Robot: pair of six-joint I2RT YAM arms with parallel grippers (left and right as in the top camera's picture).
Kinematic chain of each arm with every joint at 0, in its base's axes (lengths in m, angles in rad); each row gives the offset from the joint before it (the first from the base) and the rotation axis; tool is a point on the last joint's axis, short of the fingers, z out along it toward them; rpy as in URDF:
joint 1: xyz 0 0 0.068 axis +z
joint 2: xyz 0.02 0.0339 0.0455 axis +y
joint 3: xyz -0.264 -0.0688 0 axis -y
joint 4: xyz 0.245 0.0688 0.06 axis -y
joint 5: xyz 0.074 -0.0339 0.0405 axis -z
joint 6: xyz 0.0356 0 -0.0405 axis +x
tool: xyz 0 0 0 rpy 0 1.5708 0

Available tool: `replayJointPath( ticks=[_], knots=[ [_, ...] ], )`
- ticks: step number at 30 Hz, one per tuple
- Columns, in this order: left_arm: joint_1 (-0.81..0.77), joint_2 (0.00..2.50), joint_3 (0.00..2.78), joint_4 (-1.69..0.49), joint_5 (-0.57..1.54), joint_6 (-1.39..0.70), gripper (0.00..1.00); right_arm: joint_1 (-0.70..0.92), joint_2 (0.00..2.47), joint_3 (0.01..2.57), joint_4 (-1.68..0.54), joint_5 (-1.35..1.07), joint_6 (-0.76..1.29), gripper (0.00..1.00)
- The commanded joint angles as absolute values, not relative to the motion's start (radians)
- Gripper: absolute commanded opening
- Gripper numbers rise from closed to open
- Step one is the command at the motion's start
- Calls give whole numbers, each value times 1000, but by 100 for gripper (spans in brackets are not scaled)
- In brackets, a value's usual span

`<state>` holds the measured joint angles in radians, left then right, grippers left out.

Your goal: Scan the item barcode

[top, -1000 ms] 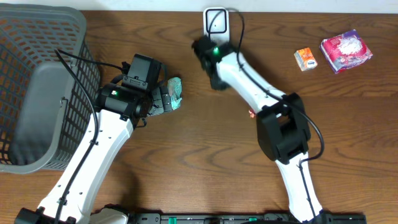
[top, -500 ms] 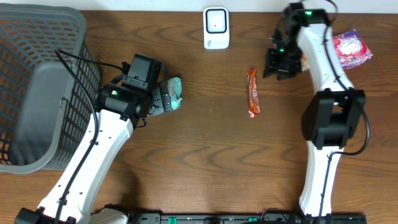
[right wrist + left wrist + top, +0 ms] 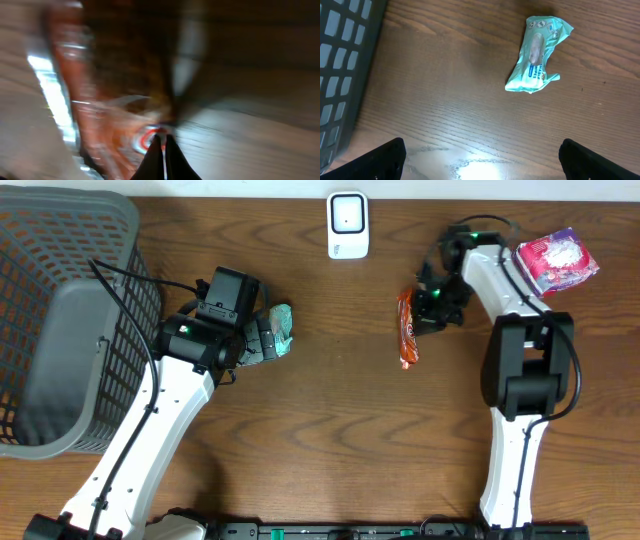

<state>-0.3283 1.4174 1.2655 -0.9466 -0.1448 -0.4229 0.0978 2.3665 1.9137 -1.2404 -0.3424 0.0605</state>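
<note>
Nearest, the left gripper (image 3: 262, 340) (image 3: 490, 160) hangs over the brown wooden table (image 3: 300, 440) with its jaws wide apart and nothing between them. The pale green plastic packet (image 3: 281, 328) (image 3: 536, 55) lies just beyond it. To the left stands the grey plastic mesh basket (image 3: 60, 330). At the middle right the long red-orange plastic packet (image 3: 405, 328) lies flat on the wood. The right gripper (image 3: 432, 308) (image 3: 161, 160) is fully closed at the right side of this packet's middle; the blurred wrist view does not show whether it pinches the wrapper. Farther away lies a pink plastic packet (image 3: 556, 262), and at the far edge the white rectangular barcode scanner (image 3: 347, 225).
</note>
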Motion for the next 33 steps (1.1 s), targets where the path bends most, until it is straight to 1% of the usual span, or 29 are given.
replayJointPath(
  ticks=[1, 10, 19, 21, 25, 33],
  knots=[
    [-327, 1418, 1275, -953, -158, -436, 98, 131, 2358, 1920, -1240, -366, 87, 1],
    [-327, 1418, 1275, -953, -158, -436, 98, 152, 2358, 1932, -1251, -350, 165, 1],
    [-327, 1418, 1275, -953, -158, -436, 98, 178, 2355, 2067, -1319, -348, 168, 1],
    [-327, 1418, 1275, -953, -158, -436, 98, 189, 2356, 2067, -1319, -324, 169, 1],
    [-327, 1418, 1275, -953, -158, -436, 98, 211, 2357, 2045, -1316, -201, 226, 1],
    [-327, 1418, 1275, -953, -158, -436, 98, 252, 2357, 1982, -1237, -193, 274, 1]
  ],
)
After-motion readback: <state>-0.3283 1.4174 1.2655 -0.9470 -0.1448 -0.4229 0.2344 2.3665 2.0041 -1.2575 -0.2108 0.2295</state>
